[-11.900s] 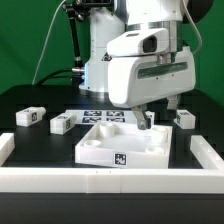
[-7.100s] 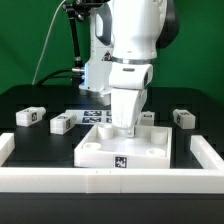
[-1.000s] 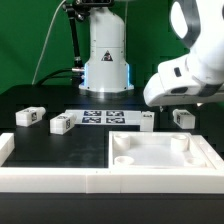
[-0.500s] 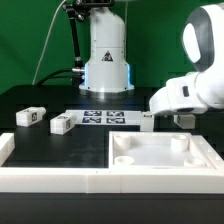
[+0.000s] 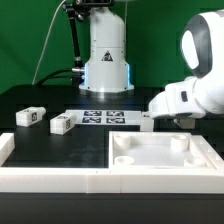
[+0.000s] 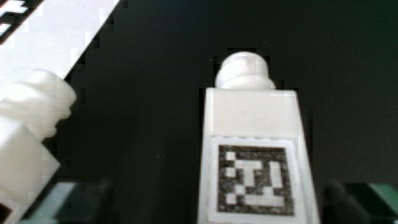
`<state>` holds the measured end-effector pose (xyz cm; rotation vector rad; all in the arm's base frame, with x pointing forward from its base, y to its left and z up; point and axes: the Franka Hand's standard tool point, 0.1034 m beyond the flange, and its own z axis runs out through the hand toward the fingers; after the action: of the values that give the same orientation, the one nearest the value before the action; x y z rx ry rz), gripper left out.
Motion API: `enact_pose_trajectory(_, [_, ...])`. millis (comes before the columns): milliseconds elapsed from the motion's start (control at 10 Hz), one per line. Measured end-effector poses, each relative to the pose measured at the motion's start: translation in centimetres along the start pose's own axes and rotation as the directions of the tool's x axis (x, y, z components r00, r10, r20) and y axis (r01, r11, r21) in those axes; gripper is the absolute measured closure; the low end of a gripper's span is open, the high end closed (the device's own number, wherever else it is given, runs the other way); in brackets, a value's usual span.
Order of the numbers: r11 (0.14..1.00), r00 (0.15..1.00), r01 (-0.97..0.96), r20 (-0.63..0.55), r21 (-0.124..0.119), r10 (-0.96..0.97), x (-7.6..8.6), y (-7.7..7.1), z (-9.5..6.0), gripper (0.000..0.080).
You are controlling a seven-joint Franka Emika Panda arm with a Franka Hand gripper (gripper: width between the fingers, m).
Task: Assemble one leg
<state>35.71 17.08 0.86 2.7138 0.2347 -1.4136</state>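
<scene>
- The claw is spread. In the wrist view, its two dark fingertips stand on either side of the leg and neither appears to touch it.
- The leg lies flat on the black table with its tag face up, its tagged end between the fingertips and its rounded peg pointing away from the claw.
- It looks a little nearer one fingertip than the other. Closing from here could push it sideways or twist it before both sides grip.
- Another white piece lies just beside the leg. A fingertip coming down could knock it or trap it, because the gap between the two is narrow.
- A grip this near the tagged end may let the peg end sag when the leg is lifted, which would spoil the line-up with a hole in the panel.
- In the exterior view, the arm hangs low at three o'clock in the picture, hiding the claw and most of the leg beneath it.
- That spot is at about three o'clock from the marker board and twelve o'clock from the panel.
- One spare leg shows at the arm's nine o'clock edge. Two more lie well apart, at nine o'clock from the marker board.
</scene>
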Motion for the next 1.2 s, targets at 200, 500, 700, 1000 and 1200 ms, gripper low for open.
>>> enact_pose_trajectory(200, [1.0,1.0,0.0,0.0,0.0,0.0,0.0,0.0,0.0,0.0407])
enact_pose_trajectory(500, [1.0,1.0,0.0,0.0,0.0,0.0,0.0,0.0,0.0,0.0509])
enact_pose_trajectory(700, [1.0,1.0,0.0,0.0,0.0,0.0,0.0,0.0,0.0,0.0509])
enact_pose_trajectory(1000, [1.0,1.0,0.012,-0.008,0.005,-0.012,-2.6,1.3,-3.3,0.0509])
enact_pose_trajectory(1200, [1.0,1.0,0.004,-0.021,0.001,-0.004,-5.1,1.9,-5.6,0.0509])
